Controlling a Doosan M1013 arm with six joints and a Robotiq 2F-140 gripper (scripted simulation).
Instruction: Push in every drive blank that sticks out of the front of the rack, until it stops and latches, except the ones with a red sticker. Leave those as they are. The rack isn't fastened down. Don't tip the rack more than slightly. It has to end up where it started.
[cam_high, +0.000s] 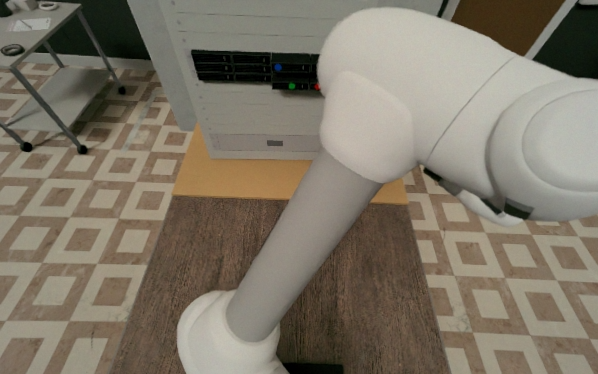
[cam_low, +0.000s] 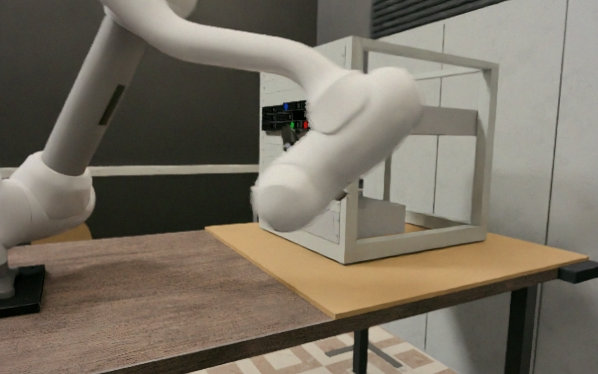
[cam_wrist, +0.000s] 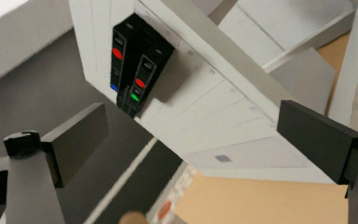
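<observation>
The white rack (cam_high: 240, 120) (cam_low: 350, 245) (cam_wrist: 225, 115) stands on a tan board (cam_high: 225, 177) (cam_low: 400, 280) (cam_wrist: 250, 200). Black drive blanks (cam_high: 235, 67) (cam_low: 280, 117) fill a band high on its front. One blank bears a blue sticker (cam_high: 278, 67) (cam_low: 286, 106) (cam_wrist: 114, 87), one a green sticker (cam_high: 291, 86) (cam_low: 292, 124) (cam_wrist: 135, 95), and some bear red stickers (cam_high: 317, 86) (cam_low: 305, 124) (cam_wrist: 140, 83) (cam_wrist: 117, 52). In the wrist view the green and red blanks of the lower row stick out. My gripper (cam_wrist: 192, 117) (cam_low: 288, 135) is open and empty, out to the right, off the front right corner of the rack. My arm hides it in the top view.
My arm's elbow (cam_high: 410, 100) covers the right end of the blanks in the top view. The board lies on a wooden table (cam_high: 200, 260) (cam_low: 150, 290). A metal cart (cam_high: 45, 75) stands on the floor at the far left. A wall is close behind the rack.
</observation>
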